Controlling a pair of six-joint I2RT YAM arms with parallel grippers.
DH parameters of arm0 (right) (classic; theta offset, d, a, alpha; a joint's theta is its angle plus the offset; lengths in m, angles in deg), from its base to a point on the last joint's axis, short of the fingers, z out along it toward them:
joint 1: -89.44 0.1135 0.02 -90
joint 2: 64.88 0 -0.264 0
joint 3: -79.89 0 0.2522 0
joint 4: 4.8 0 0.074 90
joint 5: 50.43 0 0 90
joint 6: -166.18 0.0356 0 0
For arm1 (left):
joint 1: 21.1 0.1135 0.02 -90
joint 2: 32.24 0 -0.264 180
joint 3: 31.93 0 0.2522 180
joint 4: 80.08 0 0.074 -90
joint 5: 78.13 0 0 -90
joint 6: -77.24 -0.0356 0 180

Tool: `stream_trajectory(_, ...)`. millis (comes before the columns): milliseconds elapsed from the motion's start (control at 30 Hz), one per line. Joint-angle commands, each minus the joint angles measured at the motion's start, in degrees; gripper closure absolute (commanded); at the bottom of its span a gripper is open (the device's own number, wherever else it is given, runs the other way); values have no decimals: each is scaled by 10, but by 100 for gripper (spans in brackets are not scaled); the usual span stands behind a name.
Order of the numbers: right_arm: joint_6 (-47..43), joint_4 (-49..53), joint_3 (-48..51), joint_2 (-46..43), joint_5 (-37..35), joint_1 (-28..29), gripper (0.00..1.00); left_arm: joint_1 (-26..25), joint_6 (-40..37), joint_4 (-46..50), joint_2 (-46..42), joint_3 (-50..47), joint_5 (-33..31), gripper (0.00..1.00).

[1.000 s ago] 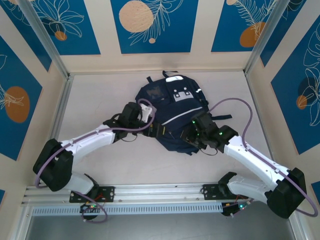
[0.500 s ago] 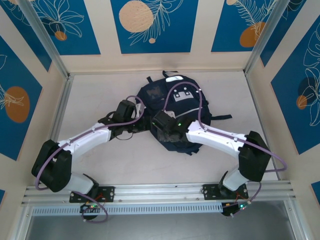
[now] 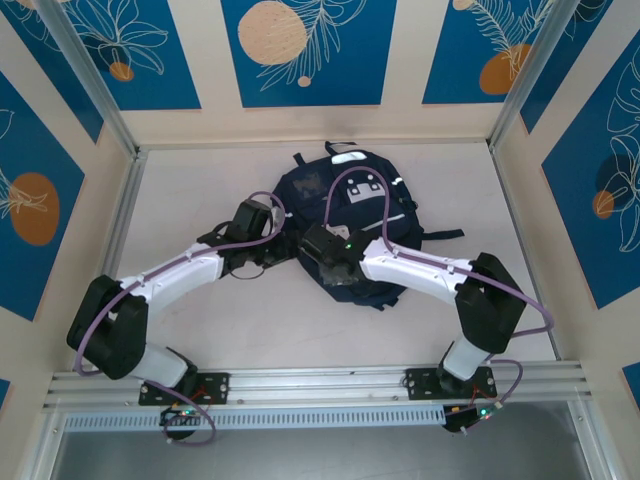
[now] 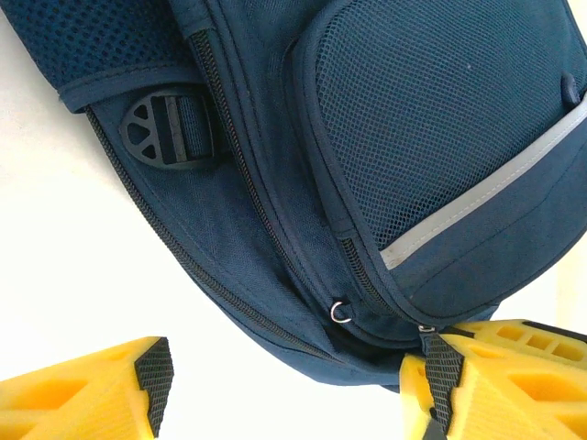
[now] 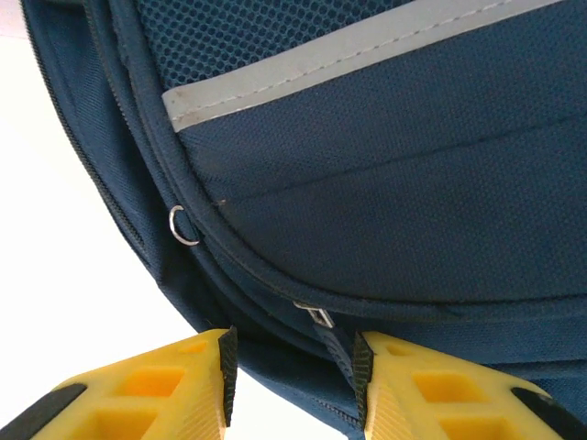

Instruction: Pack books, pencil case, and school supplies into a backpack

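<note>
backpack: your navy backpack (image 3: pixel 345 200) lies flat on the table (image 3: pixel 200 180), around the middle and toward the far side, with its rounded edge facing the arms.
left hand: your left hand (image 4: pixel 293 362) sits at that edge's left side, its yellow fingers (image 4: pixel 92 390) spread wide. the backpack's corner dips between them, and a zipper tab lies just against the right-side pad.
right hand: your right hand (image 5: pixel 292 362) is at the near edge, below the grey stripe (image 5: pixel 367 55). its fingers are apart with the backpack's rim between them. a zipper pull (image 5: pixel 316 316) hangs down beside the right-side pad, not pinched.
details: a small metal ring (image 5: pixel 182 226) sits on the zipper seam. in the left wrist view a black strap buckle (image 4: pixel 160 133) lies beside the mesh pocket (image 4: pixel 440 119).
arms: both forearms reach inward and meet at the backpack's near side.
</note>
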Motion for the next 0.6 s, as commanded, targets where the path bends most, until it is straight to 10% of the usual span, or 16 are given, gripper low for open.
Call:
stream_trajectory(0, -12, 22, -17, 19, -17, -7, 59, 6, 7, 5, 7, 18, -1, 26)
stream_trajectory(567, -33, 6, 5, 15, 23, -22, 68, 6, 35, -25, 28, 23, 37, 27)
